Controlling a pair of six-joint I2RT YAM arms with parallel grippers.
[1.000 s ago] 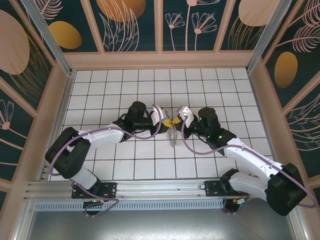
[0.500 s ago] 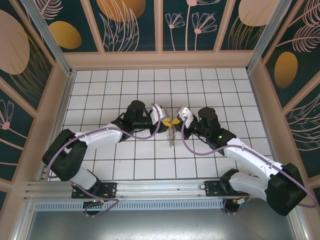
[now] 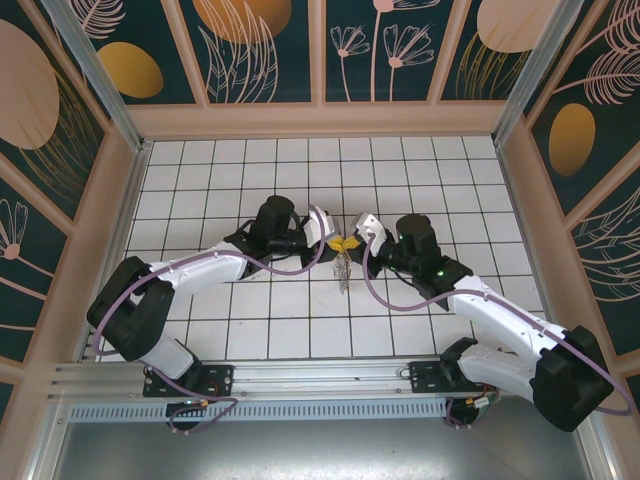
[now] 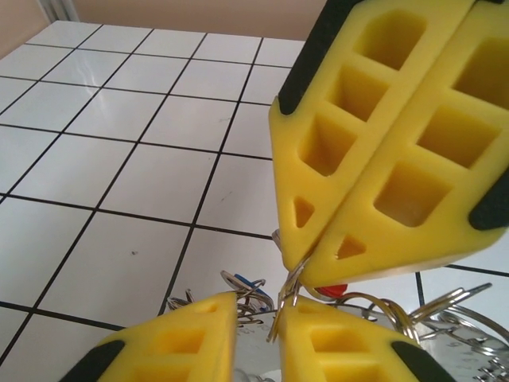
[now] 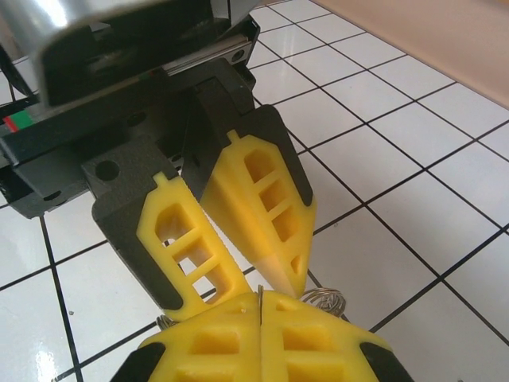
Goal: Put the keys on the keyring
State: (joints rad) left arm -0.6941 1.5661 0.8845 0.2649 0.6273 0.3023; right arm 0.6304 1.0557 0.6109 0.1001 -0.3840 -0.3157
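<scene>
White tile floor [image 3: 200, 170] is the biggest thing here, w/ both arms reaching in from the near edge & meeting nose to nose around its centre.

L gripper [image 4: 258, 317] is narrow. A thin wire runs up thru the slit btwn its pads, but I can't tell if it bites or the wire just passes thru. R gripper [image 5: 261, 309] has its pads pressed flat together. In the L wrist view its tip pinches a thin wire, by the look of it one of the small loops on the keyring [image 3: 344, 270], which sits just below the two tips. Its fringe of wire loops [image 4: 398, 310] spreads off to one side.

The keys [image 4: 235, 280] bunch right under the tips, w/ a red tag [image 4: 336, 290] & a bluish tag [image 4: 250, 281] among the wires.

Step in hand, as I read it, is threading: one claw steadies a loop while the other works a key onto it. Next move prob calls for a small, slow slide along the wire w/ neither claw letting go. Any twist & the loop could spring free.
</scene>
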